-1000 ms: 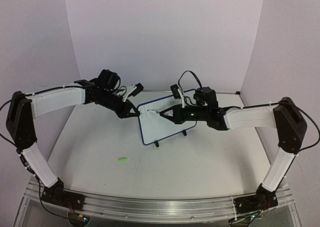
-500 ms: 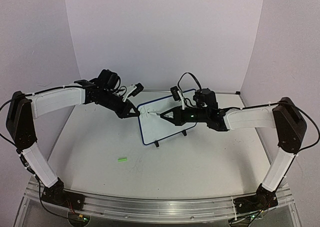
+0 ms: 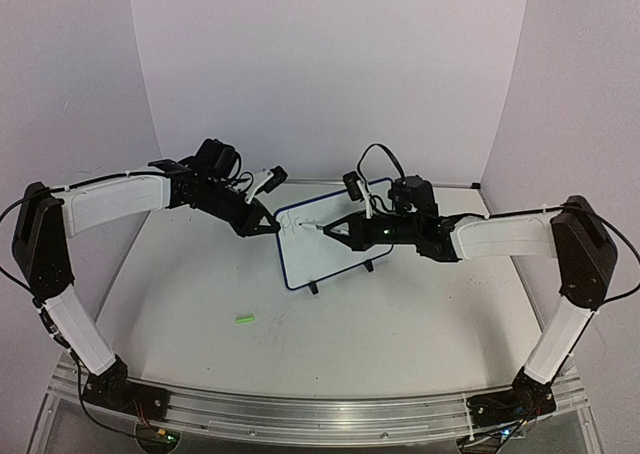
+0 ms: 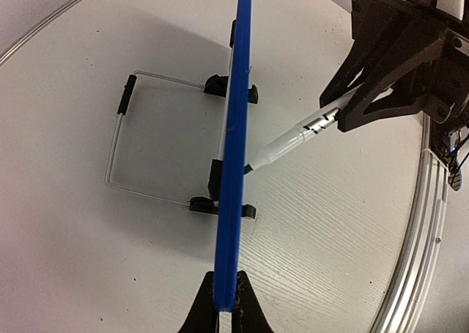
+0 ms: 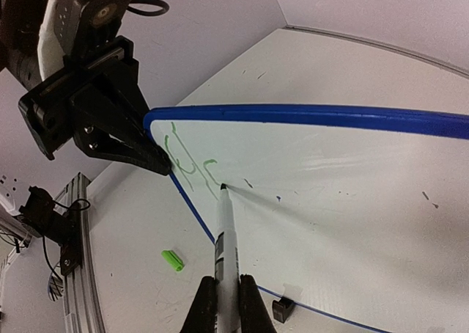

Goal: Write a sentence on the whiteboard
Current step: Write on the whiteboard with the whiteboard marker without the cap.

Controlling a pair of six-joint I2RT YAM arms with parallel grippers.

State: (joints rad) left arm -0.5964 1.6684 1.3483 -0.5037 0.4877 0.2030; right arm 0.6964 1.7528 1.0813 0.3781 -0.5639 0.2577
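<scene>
Right tool (image 5: 226, 287), arm stretched toward 9 o'clock, pinches marker (image 5: 224, 230), tip on whiteboard (image 5: 330, 194); left tool (image 4: 226, 298) clamps its rim.

No readable text: green strokes (image 5: 190, 166) on whiteboard (image 5: 344, 194) illegible, marker (image 5: 225, 234) print blurred.

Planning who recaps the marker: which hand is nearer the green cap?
Left. The left hand clamps the board, behind the cap; the right hand holds the marker farther right.
</scene>
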